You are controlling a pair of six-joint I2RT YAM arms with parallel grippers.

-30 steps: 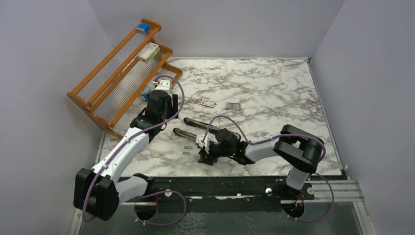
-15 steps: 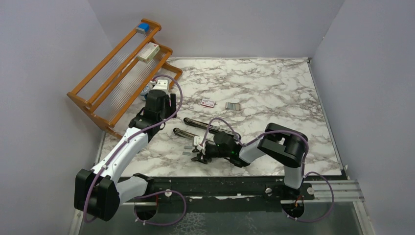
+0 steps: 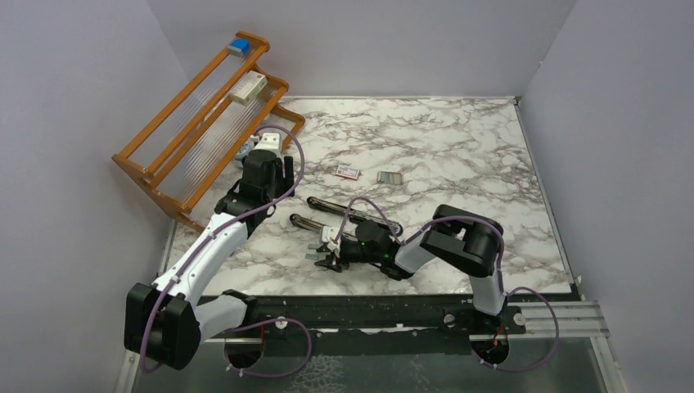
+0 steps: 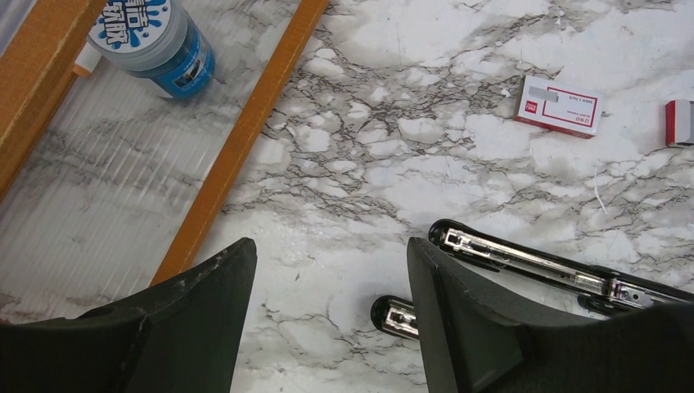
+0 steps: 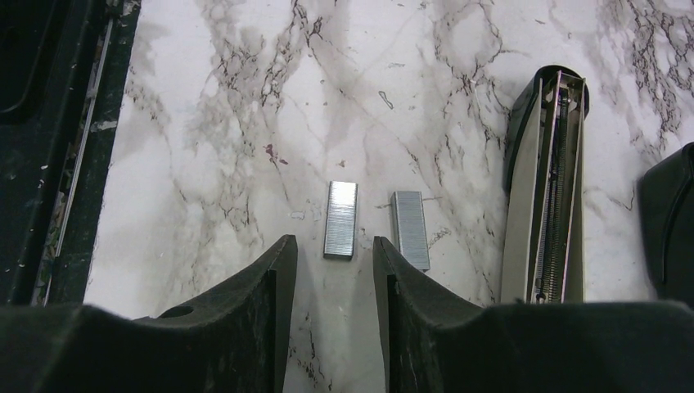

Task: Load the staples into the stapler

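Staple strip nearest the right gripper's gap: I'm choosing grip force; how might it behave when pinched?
The staple strip lies thin and flat on smooth marble, so it may skid before lifting. It looks tiny, likely very light. Its fine ridges suggest joined staples, which may snap if squeezed hard.

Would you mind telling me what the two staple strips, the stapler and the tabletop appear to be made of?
Staple strips: bare metal, dull grey sheen with fine ridges. Stapler: shiny metal rail in a black shell, likely plastic. Tabletop: glossy marble pattern, possibly laminate.
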